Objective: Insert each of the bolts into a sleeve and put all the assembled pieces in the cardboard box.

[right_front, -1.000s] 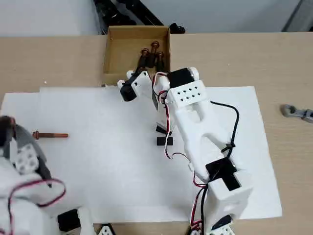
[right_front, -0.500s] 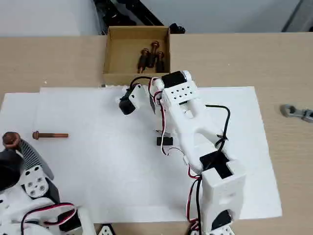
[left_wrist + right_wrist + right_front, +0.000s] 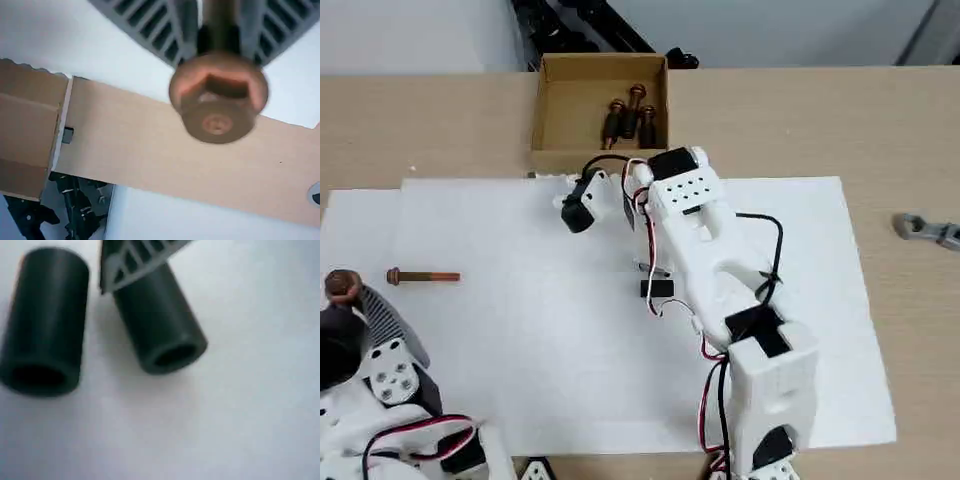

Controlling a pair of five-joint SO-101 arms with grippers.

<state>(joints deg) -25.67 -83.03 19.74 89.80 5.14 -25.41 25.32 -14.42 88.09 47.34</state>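
Note:
My left gripper [image 3: 218, 30] is shut on a copper bolt [image 3: 217, 100], whose hex head points at the camera; in the high view that bolt [image 3: 342, 285] stands upright at the paper's left edge. A second bolt [image 3: 423, 276] lies flat on the paper just beside it. My right gripper [image 3: 644, 258] hangs open over two black sleeves [image 3: 657, 288] at mid-paper. One grey finger [image 3: 131, 262] rests over the nearer sleeve [image 3: 162, 327]; the other sleeve [image 3: 45, 322] lies next to it. The cardboard box [image 3: 552, 110] holds three assembled pieces [image 3: 630, 115].
A white paper sheet [image 3: 540, 350] covers the work area on the wooden table [image 3: 880, 120]. A small metal tool [image 3: 925, 229] lies at the right edge. Dark equipment [image 3: 570, 25] sits behind the box. The box corner [image 3: 30, 130] also shows beyond my left gripper.
My right arm drew back from the box and lowered toward the sleeves. My left arm shifted, bringing the held bolt's head up into view at the paper's left edge.

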